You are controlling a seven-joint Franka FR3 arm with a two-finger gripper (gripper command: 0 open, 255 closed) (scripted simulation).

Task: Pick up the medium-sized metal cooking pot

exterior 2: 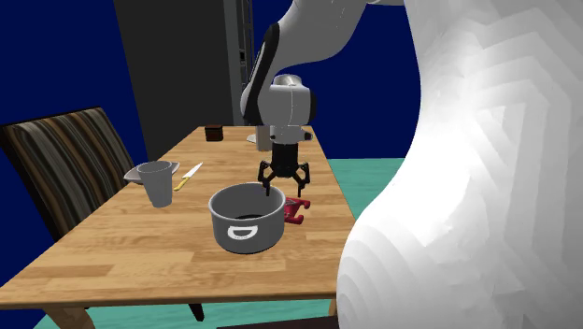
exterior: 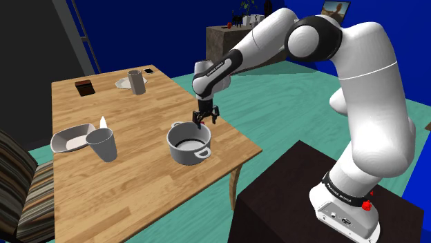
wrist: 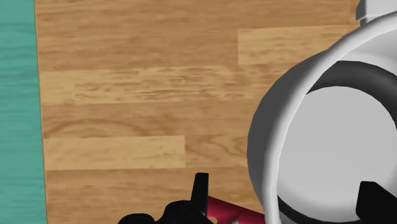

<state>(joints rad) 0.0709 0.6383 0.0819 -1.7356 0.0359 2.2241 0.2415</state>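
Observation:
A grey metal pot with two side handles stands upright on the wooden table, close to the edge nearest the arm. My black gripper hangs open just above the pot's rim on the arm's side. In the second exterior view the gripper points down over the far rim of the pot. Seen from the wrist, the pot is empty; one finger is outside its wall and the other finger over its inside, neither touching.
A small red object lies on the table beside the pot, under the gripper. A grey cup, a shallow dish and a knife sit further in. A mug and a brown block stand at the back. A striped chair faces the table.

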